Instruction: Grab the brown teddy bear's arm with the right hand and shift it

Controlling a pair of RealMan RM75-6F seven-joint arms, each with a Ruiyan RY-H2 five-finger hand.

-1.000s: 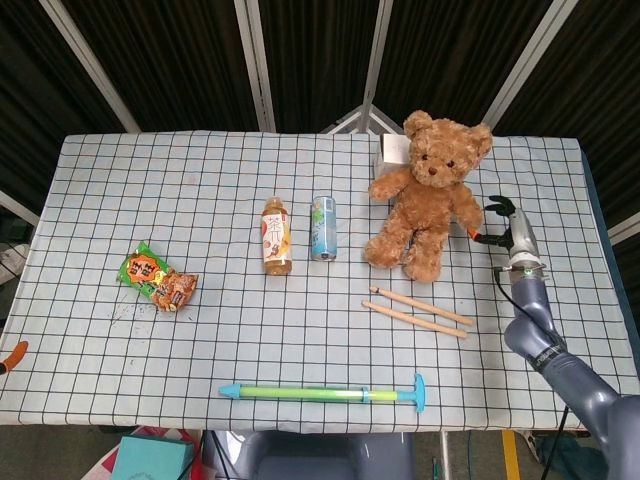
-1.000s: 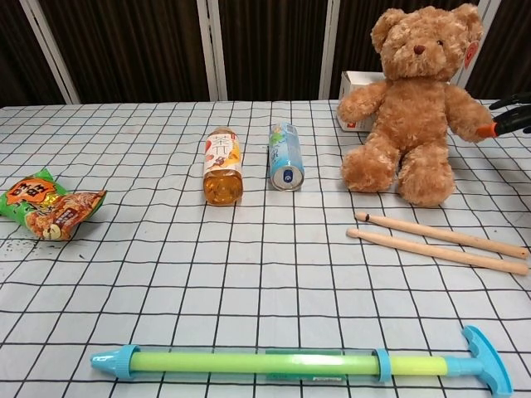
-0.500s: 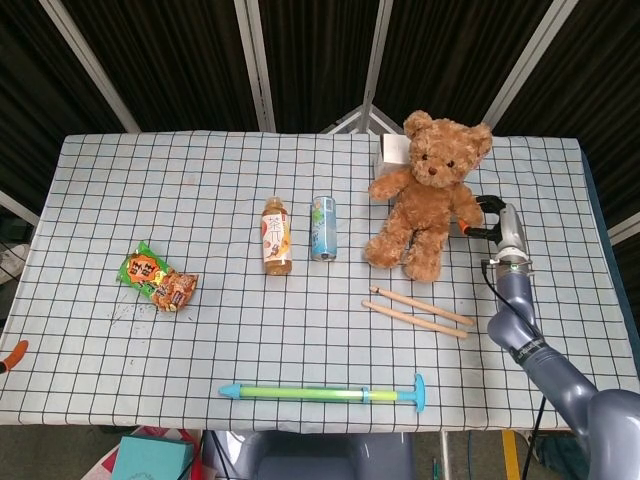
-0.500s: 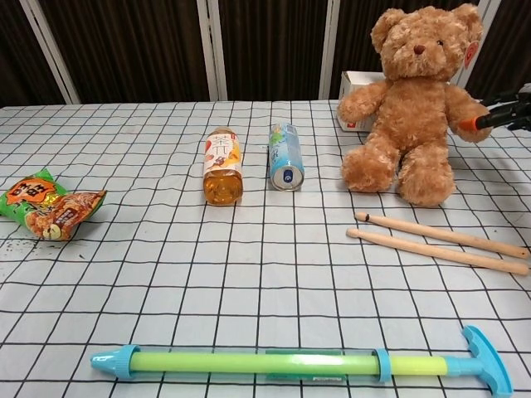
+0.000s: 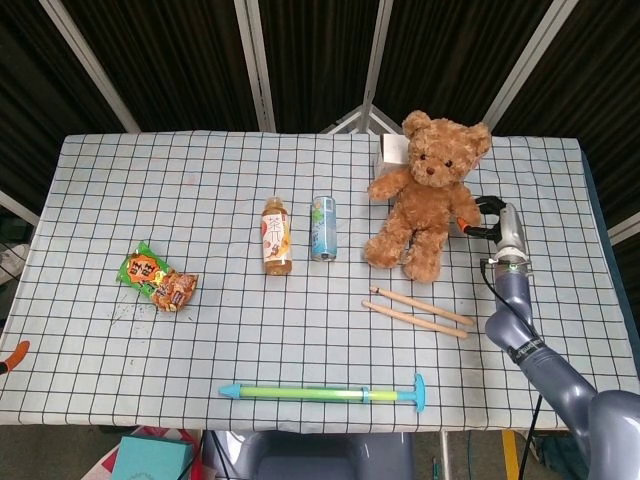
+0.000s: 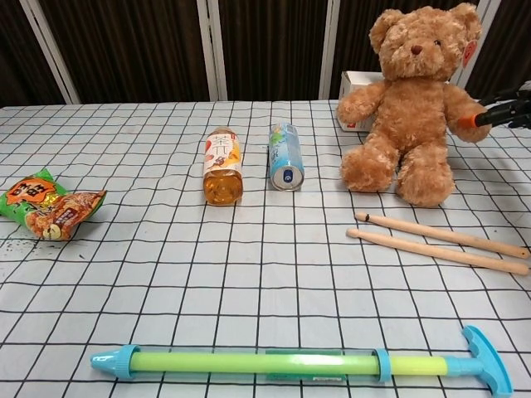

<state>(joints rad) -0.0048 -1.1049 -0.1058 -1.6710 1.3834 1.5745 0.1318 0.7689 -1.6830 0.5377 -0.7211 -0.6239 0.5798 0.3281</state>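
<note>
The brown teddy bear (image 5: 425, 200) (image 6: 415, 108) sits upright at the back right of the checked table, leaning slightly. My right hand (image 5: 497, 222) (image 6: 508, 112) is at the bear's right side, and its dark fingers and orange tip close around the end of the bear's arm (image 5: 463, 207) (image 6: 465, 112). Only an orange-tipped bit of my left hand (image 5: 12, 355) shows at the far left edge of the head view, off the table, so its state is hidden.
A white box (image 5: 392, 150) stands right behind the bear. Two wooden sticks (image 5: 420, 308) lie in front of it. A tea bottle (image 5: 276, 234) and a can (image 5: 323, 227) lie mid-table, a snack bag (image 5: 157, 278) at left, a green-blue pump tube (image 5: 325, 392) near the front edge.
My right hand moved from right of the bear up to its arm and closed on the paw. The bear has since tipped slightly to the left.
</note>
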